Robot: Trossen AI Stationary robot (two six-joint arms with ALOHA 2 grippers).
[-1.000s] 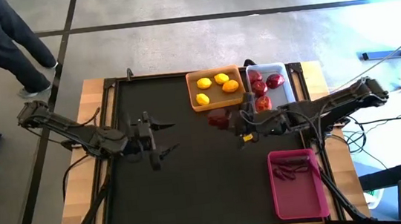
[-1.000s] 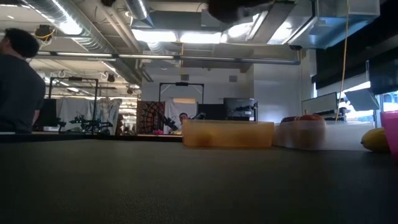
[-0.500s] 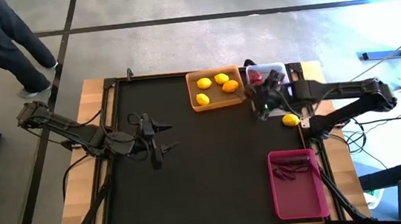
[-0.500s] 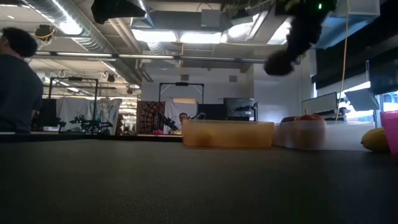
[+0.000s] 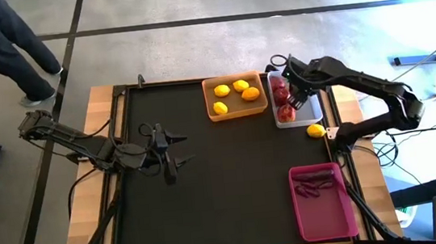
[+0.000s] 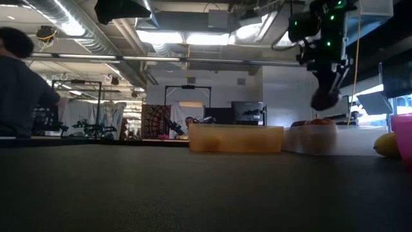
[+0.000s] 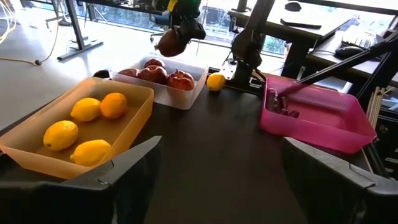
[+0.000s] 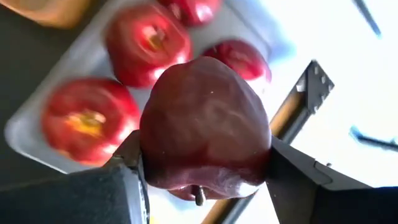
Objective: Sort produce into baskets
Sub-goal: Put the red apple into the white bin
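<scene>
The right gripper (image 8: pixel 202 186) hangs above the white basket (image 5: pixel 312 114) with its jaws closed partway on a dark red apple (image 8: pixel 205 127), pinched between the two fingers, stem end toward the wrist camera. Below lie four red apples (image 7: pixel 163 73); the orange basket (image 5: pixel 213 110) of lemons (image 7: pixel 61 134) stands just beside, a loose lemon (image 5: pixel 315 130) and the pink basket (image 5: pixel 326 220) nearby. The left gripper (image 5: pixel 173 147) waits open and empty over the mat (image 5: pixel 209 196), well apart.
</scene>
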